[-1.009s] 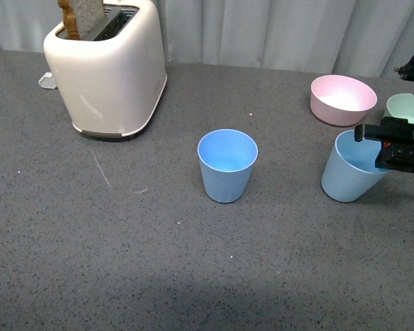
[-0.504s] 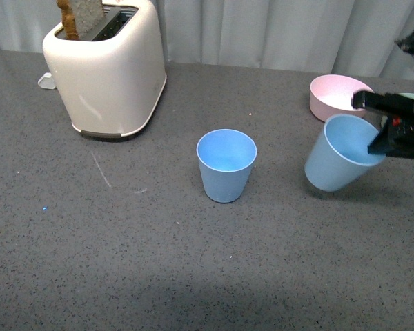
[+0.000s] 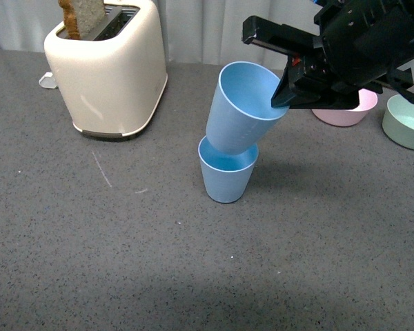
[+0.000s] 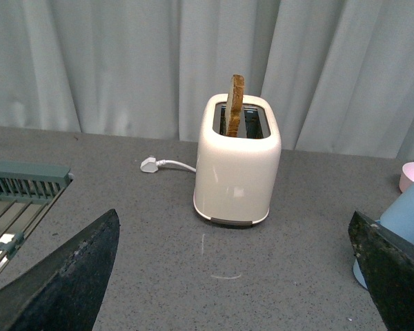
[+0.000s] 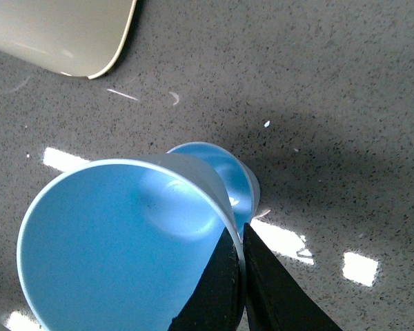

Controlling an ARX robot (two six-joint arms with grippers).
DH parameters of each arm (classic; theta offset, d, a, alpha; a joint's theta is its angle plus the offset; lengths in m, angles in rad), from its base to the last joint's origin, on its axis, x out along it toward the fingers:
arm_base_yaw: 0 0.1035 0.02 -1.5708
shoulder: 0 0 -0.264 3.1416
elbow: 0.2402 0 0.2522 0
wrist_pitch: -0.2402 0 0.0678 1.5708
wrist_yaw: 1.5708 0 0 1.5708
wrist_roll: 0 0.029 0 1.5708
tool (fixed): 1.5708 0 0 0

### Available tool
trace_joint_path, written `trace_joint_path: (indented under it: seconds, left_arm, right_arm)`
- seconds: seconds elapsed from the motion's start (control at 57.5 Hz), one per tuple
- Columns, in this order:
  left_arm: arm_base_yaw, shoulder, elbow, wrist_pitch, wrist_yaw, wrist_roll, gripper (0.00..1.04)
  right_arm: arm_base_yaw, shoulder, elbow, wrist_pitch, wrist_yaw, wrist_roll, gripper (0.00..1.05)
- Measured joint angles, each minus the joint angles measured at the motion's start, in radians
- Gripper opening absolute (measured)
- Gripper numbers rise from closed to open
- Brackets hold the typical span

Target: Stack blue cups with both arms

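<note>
One blue cup (image 3: pixel 226 178) stands upright mid-table. The other blue cup (image 3: pixel 241 110) hangs tilted directly over it, base at the lower cup's mouth; whether they touch I cannot tell. My right gripper (image 3: pixel 284 93) is shut on the far-right rim of the raised cup. The right wrist view looks down into the held cup (image 5: pixel 117 255), with the right gripper (image 5: pixel 240 238) pinching its wall and the lower cup's rim (image 5: pixel 243 181) behind it. My left gripper (image 4: pixel 233 227) is open, empty and well short of the cups; a blue cup (image 4: pixel 408 215) shows at that view's edge.
A cream toaster (image 3: pixel 107 69) with a toast slice stands at the back left, its white plug (image 4: pixel 150 164) beside it. A pink bowl (image 3: pixel 345 116) and a green bowl (image 3: pixel 407 124) sit at the back right. A green dish rack (image 4: pixel 17 189) shows in the left wrist view.
My right gripper has lifted its blue cup from the table's right side and carried it up and left until it hangs over the standing cup. The standing cup has not moved.
</note>
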Motion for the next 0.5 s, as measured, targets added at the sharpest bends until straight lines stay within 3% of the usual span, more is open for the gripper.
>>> trace_joint_path:
  seconds: [0.122, 0.365, 0.504]
  left_arm:
    - [0.000, 0.000, 0.000, 0.000, 0.000, 0.000, 0.98]
    - [0.000, 0.000, 0.000, 0.000, 0.000, 0.000, 0.98]
    - [0.000, 0.000, 0.000, 0.000, 0.000, 0.000, 0.98]
  right_arm:
    - [0.005, 0.013, 0.002, 0.005, 0.007, 0.006, 0.05]
    - [-0.002, 0.014, -0.001, 0.060, 0.014, -0.001, 0.42]
    - [-0.008, -0.013, -0.034, 0.137, 0.057, -0.036, 0.70]
